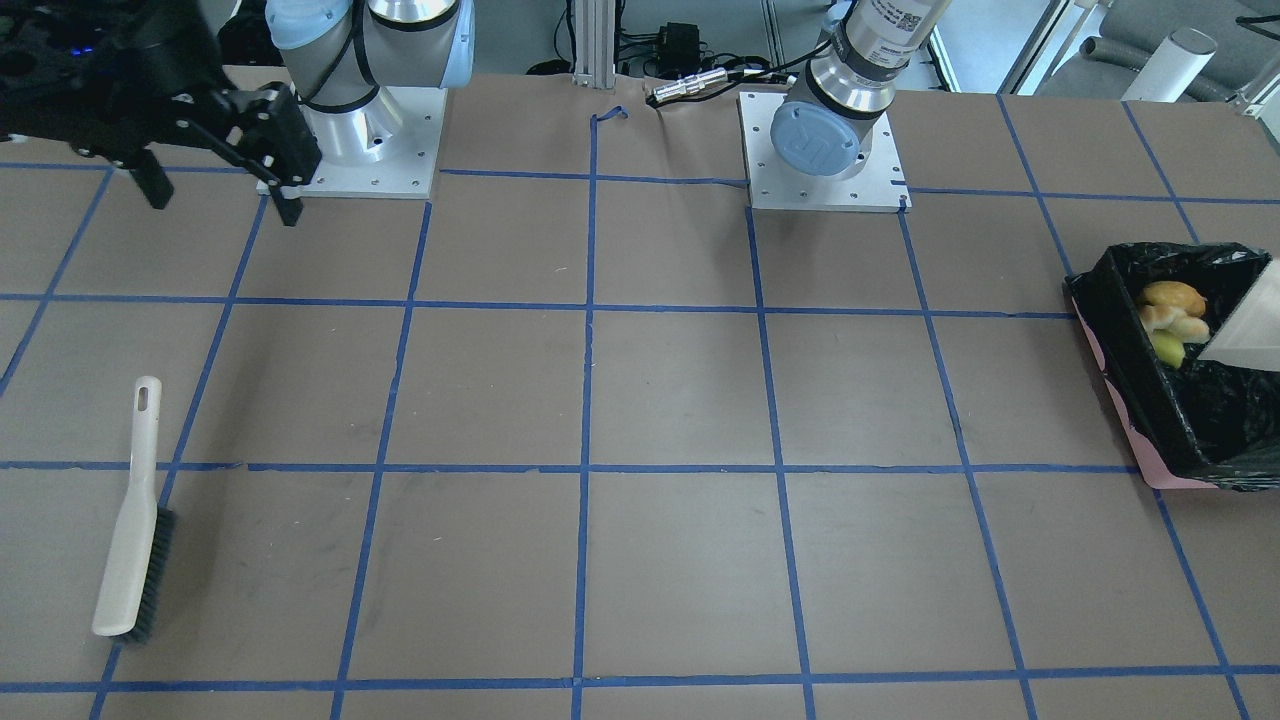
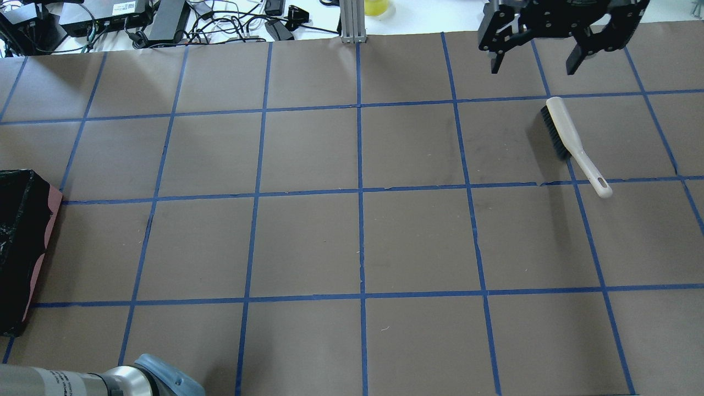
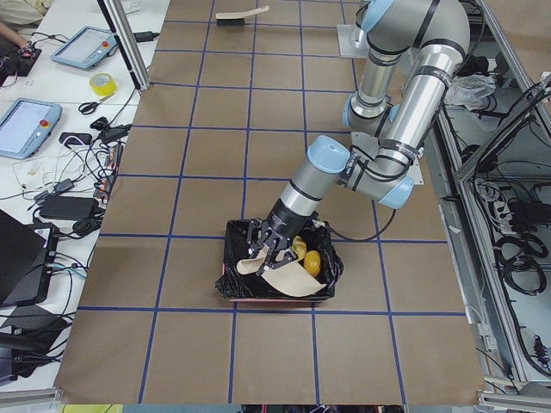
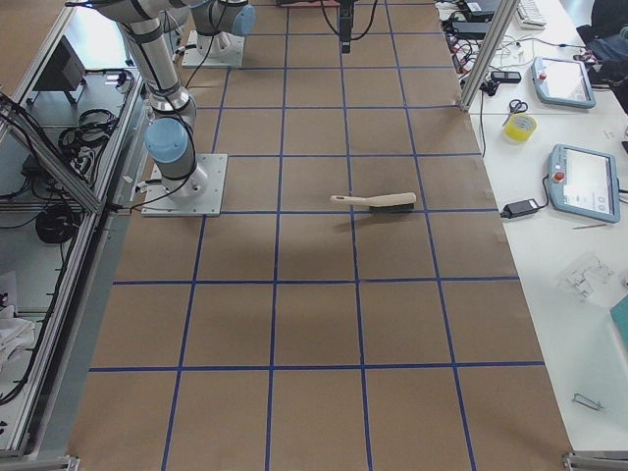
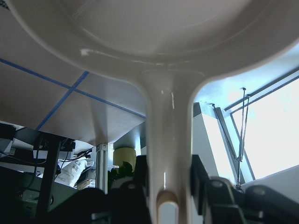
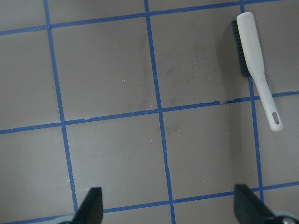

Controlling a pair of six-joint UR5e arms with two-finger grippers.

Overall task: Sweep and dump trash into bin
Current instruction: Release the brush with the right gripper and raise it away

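Note:
The bin point(image 1: 1200, 440), lined with black plastic with a pink edge at its base, stands at the table's end on my left; it also shows in the overhead view point(image 2: 22, 247) and the exterior left view point(image 3: 237, 288). Inside it lie the yellow-brown lump point(image 1: 1175, 297), the orange-cream peel point(image 1: 1178, 323) and the yellow-green sponge point(image 1: 1168, 347). My left gripper point(image 3: 265, 249) is shut on the handle of the beige dustpan point(image 5: 159, 46), which is tilted over the bin point(image 1: 1245, 320). My right gripper point(image 2: 533, 58) is open and empty, raised above the table on my right point(image 1: 220, 175).
A beige hand brush point(image 2: 566, 135) with dark bristles lies flat on the table below my right gripper; it also shows in the right wrist view point(image 6: 252, 46) and the front view point(image 1: 130, 540). Blue tape lines grid the brown table. Both arm bases stand at the robot's edge.

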